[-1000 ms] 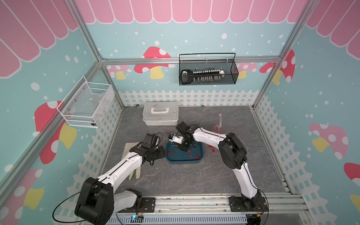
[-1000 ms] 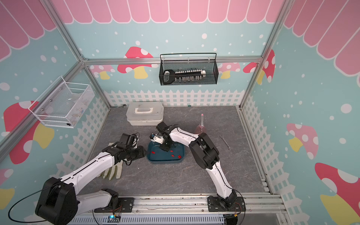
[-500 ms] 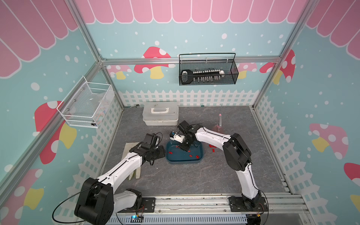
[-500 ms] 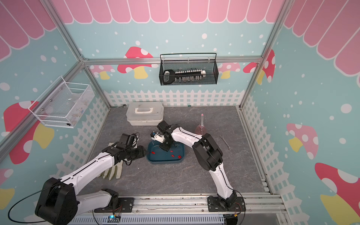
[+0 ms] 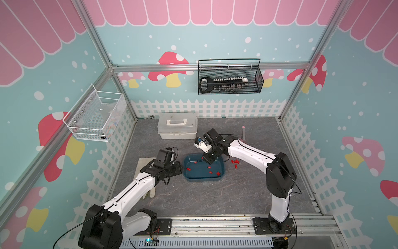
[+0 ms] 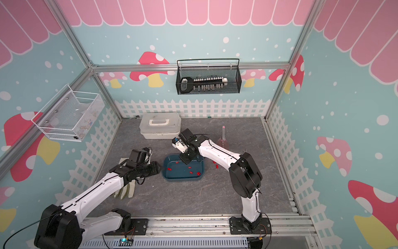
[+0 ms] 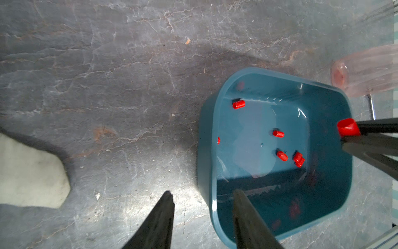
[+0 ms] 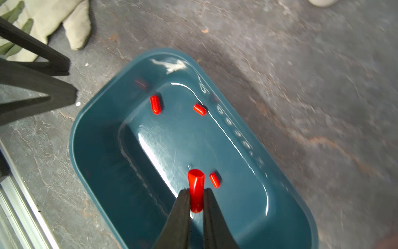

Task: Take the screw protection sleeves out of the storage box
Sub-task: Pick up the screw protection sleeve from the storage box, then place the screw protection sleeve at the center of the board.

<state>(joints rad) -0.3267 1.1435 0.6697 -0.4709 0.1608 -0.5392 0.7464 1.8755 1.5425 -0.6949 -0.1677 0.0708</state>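
Note:
The storage box (image 5: 202, 178) (image 6: 182, 178) is a shallow teal tub at the middle of the table. Several red screw protection sleeves (image 5: 211, 172) (image 7: 278, 133) (image 8: 155, 104) lie on its floor. A few more sleeves (image 5: 235, 161) (image 6: 217, 166) lie on the table just right of it. My right gripper (image 8: 196, 193) (image 5: 207, 160) hangs over the box's far half, shut on one sleeve (image 8: 196, 188) (image 7: 347, 127) that sticks out past the fingertips. My left gripper (image 7: 203, 195) (image 5: 178, 168) is open and straddles the box's left end wall (image 7: 212, 172), touching nothing.
A white lidded case (image 5: 177, 125) stands behind the box. A pink bottle (image 6: 223, 138) stands at the back right. A pale glove (image 6: 126, 189) (image 8: 49, 21) lies under the left arm. A black wire basket (image 5: 229, 77) and a white one (image 5: 94, 116) hang on the walls.
The right arm's elbow has swung to the right and its wrist has drawn slightly back and up, with the gripper still over the box. The left arm's elbow has shifted slightly left and toward the front, its gripper staying nearly in place.

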